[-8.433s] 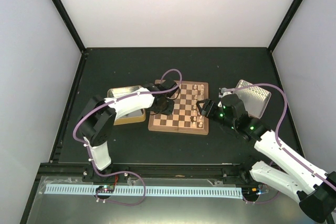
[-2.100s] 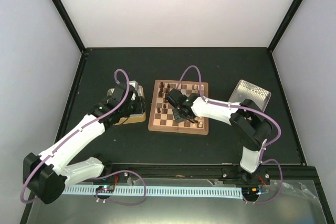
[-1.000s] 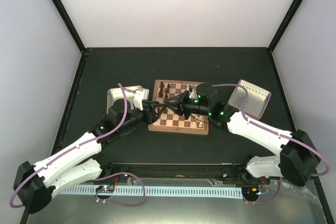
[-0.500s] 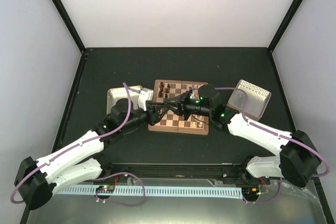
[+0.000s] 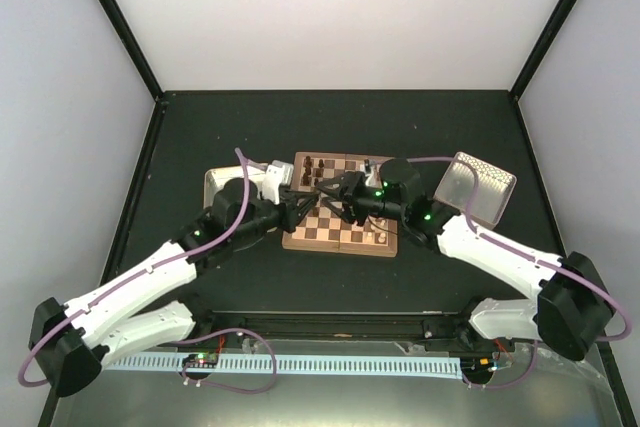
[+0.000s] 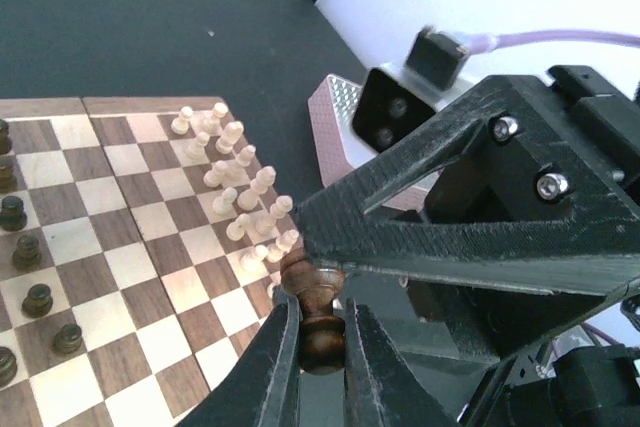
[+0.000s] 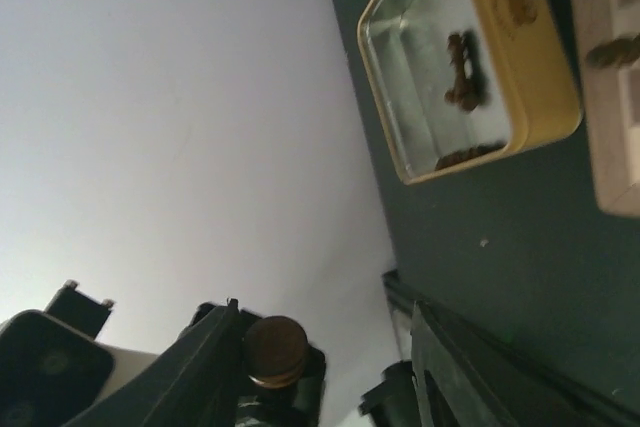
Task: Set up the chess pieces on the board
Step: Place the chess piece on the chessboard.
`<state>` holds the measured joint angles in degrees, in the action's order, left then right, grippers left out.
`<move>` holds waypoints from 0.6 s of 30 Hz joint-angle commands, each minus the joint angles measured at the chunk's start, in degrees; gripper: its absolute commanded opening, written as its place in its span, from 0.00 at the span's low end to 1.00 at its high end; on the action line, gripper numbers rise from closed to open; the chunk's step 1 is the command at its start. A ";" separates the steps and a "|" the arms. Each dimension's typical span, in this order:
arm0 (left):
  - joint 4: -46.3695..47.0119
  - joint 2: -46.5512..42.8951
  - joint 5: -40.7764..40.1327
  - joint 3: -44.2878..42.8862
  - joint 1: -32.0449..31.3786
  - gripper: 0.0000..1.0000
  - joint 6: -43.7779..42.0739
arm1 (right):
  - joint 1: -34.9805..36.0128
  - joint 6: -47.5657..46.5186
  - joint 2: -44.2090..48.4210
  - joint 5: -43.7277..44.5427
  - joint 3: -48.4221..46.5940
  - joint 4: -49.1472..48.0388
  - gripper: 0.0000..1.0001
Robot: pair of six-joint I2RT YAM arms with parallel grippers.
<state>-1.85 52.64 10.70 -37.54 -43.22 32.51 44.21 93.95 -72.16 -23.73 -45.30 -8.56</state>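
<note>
Left gripper (image 6: 318,335) is clamped on a dark chess piece (image 6: 313,297), held in the air above the board (image 6: 130,267). Right gripper (image 7: 322,322) stands apart alongside it. Judged a handover, probably for a better grip.

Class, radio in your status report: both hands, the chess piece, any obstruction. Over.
Left hand shut on dark piece, above board. Right hand open. Its finger crowds the piece's top.
</note>
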 commanded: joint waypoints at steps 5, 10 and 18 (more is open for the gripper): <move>-31.38 9.23 1.83 -14.81 -0.33 0.02 -2.48 | -2.84 -24.75 10.47 19.78 -2.35 19.21 0.60; -45.47 19.89 1.59 -22.66 -0.28 0.02 -3.57 | -3.47 -33.06 14.97 29.39 -1.96 27.76 0.62; -53.65 38.05 -3.88 -34.36 -0.28 0.03 -5.52 | -3.51 -36.86 18.81 35.66 1.81 32.59 0.62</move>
<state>-48.25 84.95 9.37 -65.65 -43.22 29.02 40.99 61.19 -54.98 5.78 -45.36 20.10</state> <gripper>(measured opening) 0.087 0.621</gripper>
